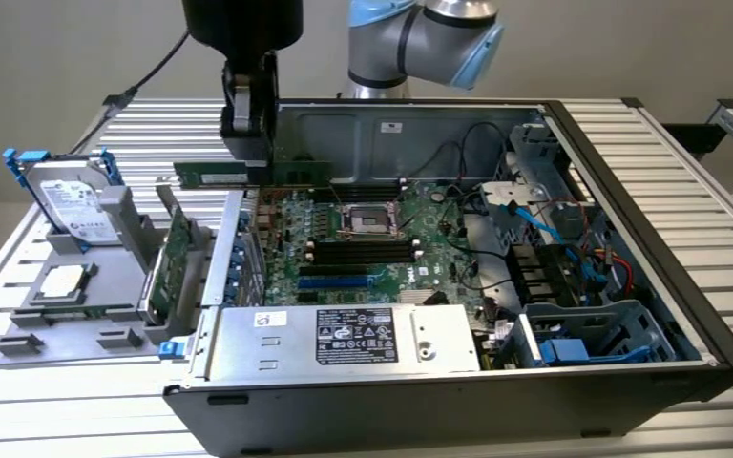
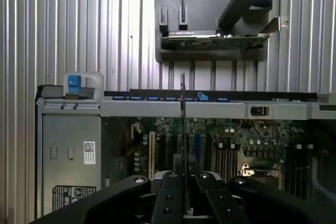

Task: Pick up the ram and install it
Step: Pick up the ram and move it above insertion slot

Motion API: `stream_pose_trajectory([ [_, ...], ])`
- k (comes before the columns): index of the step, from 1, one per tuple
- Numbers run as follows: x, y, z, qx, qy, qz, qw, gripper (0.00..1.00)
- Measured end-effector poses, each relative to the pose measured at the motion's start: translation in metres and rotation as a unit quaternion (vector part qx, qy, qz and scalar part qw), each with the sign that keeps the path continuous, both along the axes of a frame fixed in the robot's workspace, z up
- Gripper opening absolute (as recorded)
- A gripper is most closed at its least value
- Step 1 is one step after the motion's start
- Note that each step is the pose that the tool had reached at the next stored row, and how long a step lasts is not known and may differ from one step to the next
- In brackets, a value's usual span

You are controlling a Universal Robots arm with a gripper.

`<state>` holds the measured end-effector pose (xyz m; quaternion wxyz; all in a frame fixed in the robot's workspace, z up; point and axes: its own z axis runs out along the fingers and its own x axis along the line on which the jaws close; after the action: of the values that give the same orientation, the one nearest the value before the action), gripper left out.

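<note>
Ribbed metal surface (image 1: 61, 401), open computer case (image 1: 469, 410) on it. Jaws clamped on ram (image 1: 214, 175), held above case wall toward exterior view's left, well apart from memory slots (image 1: 364, 251). Pickup done; seating not yet done.

Green now on the long thin ram stick (image 1: 220, 174), white label; matte black gripper (image 1: 249, 155); dark grey metal computer case (image 1: 469, 420); ribbed silver aluminium table (image 1: 87, 420).

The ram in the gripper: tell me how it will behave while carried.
Probably stiff: the ram juts sideways from the gripper without sagging. Likely light: edge-on in the wrist view it is a thin sliver. Possibly fragile: a bare circuit board, so knocking the case could harm it.
</note>
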<state>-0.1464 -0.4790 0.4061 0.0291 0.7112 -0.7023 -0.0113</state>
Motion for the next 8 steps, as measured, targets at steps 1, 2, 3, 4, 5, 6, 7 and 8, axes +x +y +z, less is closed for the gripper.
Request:
stream_pose_trajectory([
  [1,0.003,0.0012,0.0,0.0,0.0,0.0,1.0,0.14],
  [2,0.006,0.0024,0.0,0.0,0.0,0.0,1.0,0.14],
  [3,0.009,0.0035,0.0,0.0,0.0,0.0,1.0,0.14],
  [4,0.012,0.0047,0.0,0.0,0.0,0.0,1.0,0.14],
  [5,0.015,0.0059,0.0,0.0,0.0,0.0,1.0,0.14],
  [6,0.018,0.0071,-0.0001,0.0001,0.0,0.0,1.0,0.14],
  [7,0.021,0.0084,-0.0001,0.0,0.0,0.0,1.0,0.14],
  [8,0.024,0.0098,-0.0001,0.0,0.0,0.0,1.0,0.14],
])
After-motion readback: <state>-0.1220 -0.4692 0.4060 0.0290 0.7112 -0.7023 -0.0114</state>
